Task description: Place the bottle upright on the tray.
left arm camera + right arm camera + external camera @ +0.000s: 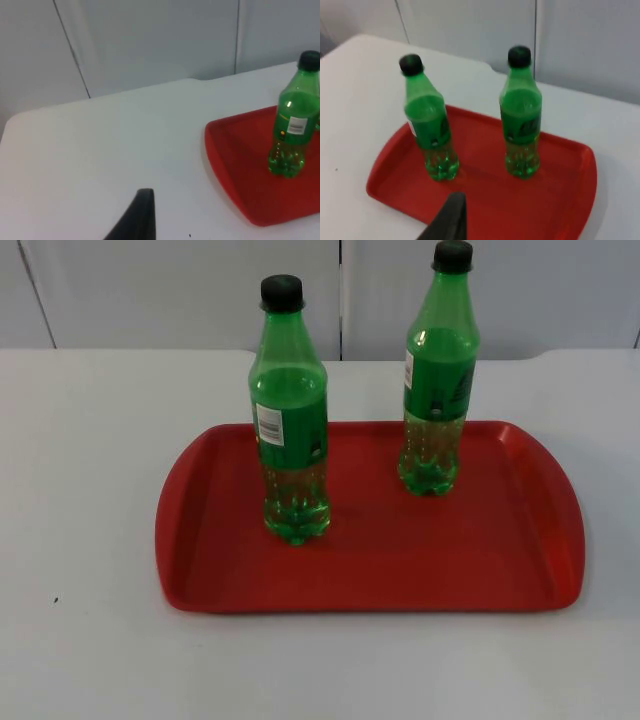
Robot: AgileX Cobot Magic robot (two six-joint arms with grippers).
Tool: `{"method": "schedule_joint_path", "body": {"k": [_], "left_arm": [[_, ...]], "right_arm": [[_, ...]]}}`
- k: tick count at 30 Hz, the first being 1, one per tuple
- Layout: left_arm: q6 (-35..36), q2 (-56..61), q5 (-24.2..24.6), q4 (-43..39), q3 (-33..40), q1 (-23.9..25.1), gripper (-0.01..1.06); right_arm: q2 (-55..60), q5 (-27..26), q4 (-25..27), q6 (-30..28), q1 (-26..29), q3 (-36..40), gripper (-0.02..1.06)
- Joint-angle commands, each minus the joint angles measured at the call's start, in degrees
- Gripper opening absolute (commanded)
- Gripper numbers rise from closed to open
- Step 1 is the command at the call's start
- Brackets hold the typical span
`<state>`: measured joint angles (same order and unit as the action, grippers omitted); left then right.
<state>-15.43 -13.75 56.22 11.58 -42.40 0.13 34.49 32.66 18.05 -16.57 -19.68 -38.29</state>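
Now both bottles (290, 410) (437, 370) are standing upright on the tray (370, 570); placing looks done, grippers' finger state untellable, nothing needing doing next.

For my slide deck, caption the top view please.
Two green bottles stand upright, apart, on a red tray on the white table.

We see a big white table (90, 440). Behind it stands a grey wall (180, 290) with thin dark lines. A tiny dark speck (56, 600) sits on the table.
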Motion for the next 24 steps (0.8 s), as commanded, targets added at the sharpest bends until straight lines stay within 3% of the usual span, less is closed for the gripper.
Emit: {"method": "schedule_joint_path", "body": {"k": [1, 12, 24], "left_arm": [[0.8, 1.7, 2.0, 0.6, 0.1, -0.1, 1.05], [4.1, 13.7, 4.2, 1.5, 7.6, 0.0, 1.05], [4.5, 13.7, 6.8, -1.3, 13.4, 0.0, 1.05]], "right_arm": [[-1.9, 1.9, 0.1, -0.8, -0.2, 0.1, 1.05], [-15.3, 6.6, 0.0, -0.8, -0.2, 2.8, 1.05], [-26.5, 14.3, -3.3, 1.9, -0.2, 2.8, 1.05]]}}
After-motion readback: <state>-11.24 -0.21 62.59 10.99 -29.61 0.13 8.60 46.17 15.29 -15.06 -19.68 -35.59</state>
